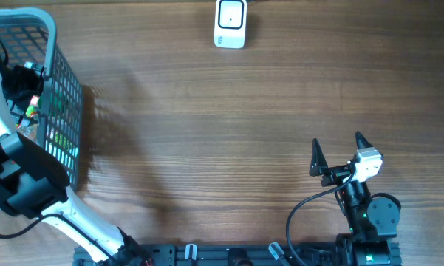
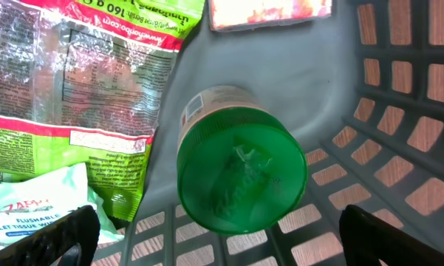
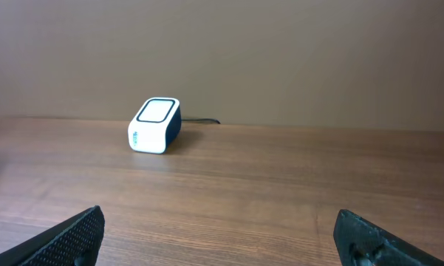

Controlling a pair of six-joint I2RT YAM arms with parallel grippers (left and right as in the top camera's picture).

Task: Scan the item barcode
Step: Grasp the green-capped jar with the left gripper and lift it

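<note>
Left claw (image 2: 222,240) hangs inside the grey basket (image 2: 399,111) with its fingers (image 2: 66,236) spread wide, pinching nothing. Straight ahead of it, centred between the two tips and touched by neither, a jar (image 2: 242,171) stands upright on the basket floor, its green lid facing the claw. Just off the claw's left finger sits a white wipes pack (image 2: 37,210). Beyond that is a green packet (image 2: 74,81) whose edge lies just beside the jar. Farther ahead, past the jar, a pink-edged pack (image 2: 270,13) shows only its lower rim.

Right claw (image 1: 338,142) is likewise spread and empty, raised over the wooden table (image 1: 207,133) and well apart from the basket. The scanner (image 3: 155,125), a small white box with a dark cable (image 3: 203,120) behind it, stands on the table far ahead of this claw and a little to its left.
</note>
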